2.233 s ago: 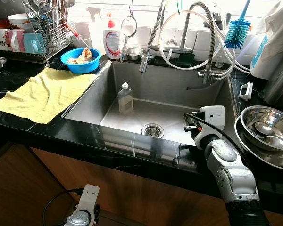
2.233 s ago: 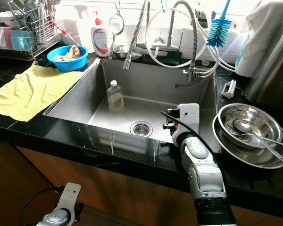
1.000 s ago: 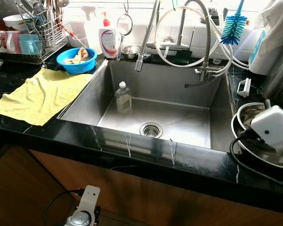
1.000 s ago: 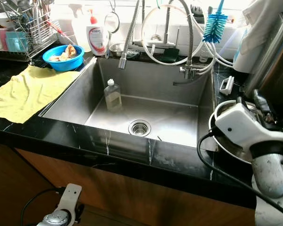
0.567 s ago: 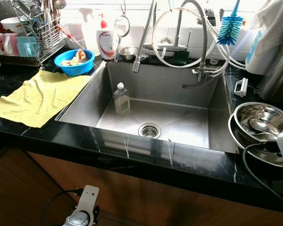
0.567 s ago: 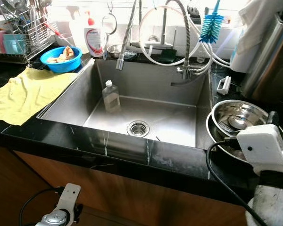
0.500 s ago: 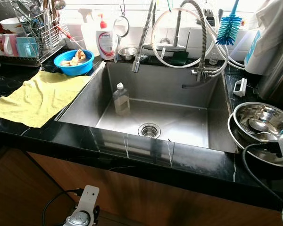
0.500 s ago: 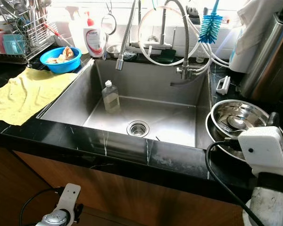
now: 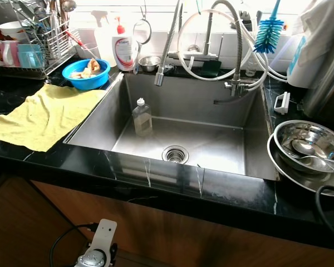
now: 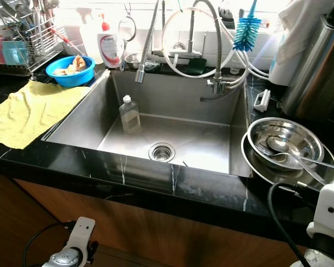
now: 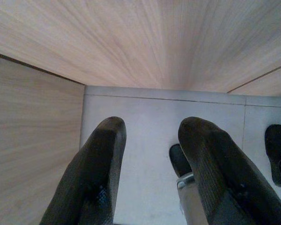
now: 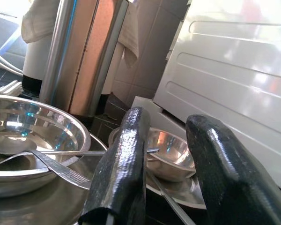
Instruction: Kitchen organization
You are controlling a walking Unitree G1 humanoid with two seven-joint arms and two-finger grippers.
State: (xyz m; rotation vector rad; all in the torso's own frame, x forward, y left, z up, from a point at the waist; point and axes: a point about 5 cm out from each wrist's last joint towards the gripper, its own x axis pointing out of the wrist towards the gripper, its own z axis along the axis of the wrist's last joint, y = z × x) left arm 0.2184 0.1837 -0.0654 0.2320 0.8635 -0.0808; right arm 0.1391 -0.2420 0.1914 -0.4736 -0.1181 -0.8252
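The right tool [image 12: 161,187] sits low at the right end of the black desk [image 9: 234,194], fingers parted and holding nothing. Its wrist view looks across the desk surface at two groups of steel ware. The farther group, straight ahead of the fingers, is a small steel bowl [image 12: 171,154] resting on a plate. The second group lies off to the sink side: a large steel bowl [image 9: 309,146] nested in a wider steel basin [image 9: 286,172], with a ladle [image 9: 306,149] and other utensils lying in it, handles pointing toward the robot's right and over the rim.

Governing relation: the stacked bowls stand just right of the sink [image 9: 181,136], on the robot's right side, so the right arm is clearly the nearer one. The utensil handles run roughly crosswise to the tool's line of approach, which probably favours a pinch across a handle or on the bowl rim.

The left tool [image 11: 150,173] hangs idle beside the wooden cabinet front below the desk, fingers parted and empty, pointing at the tiled floor [image 11: 145,136].

A soap bottle [image 9: 142,118] stands upright in the sink basin, well apart from both tools. A yellow cloth [image 9: 42,114] lies spread on the desk left of the sink.
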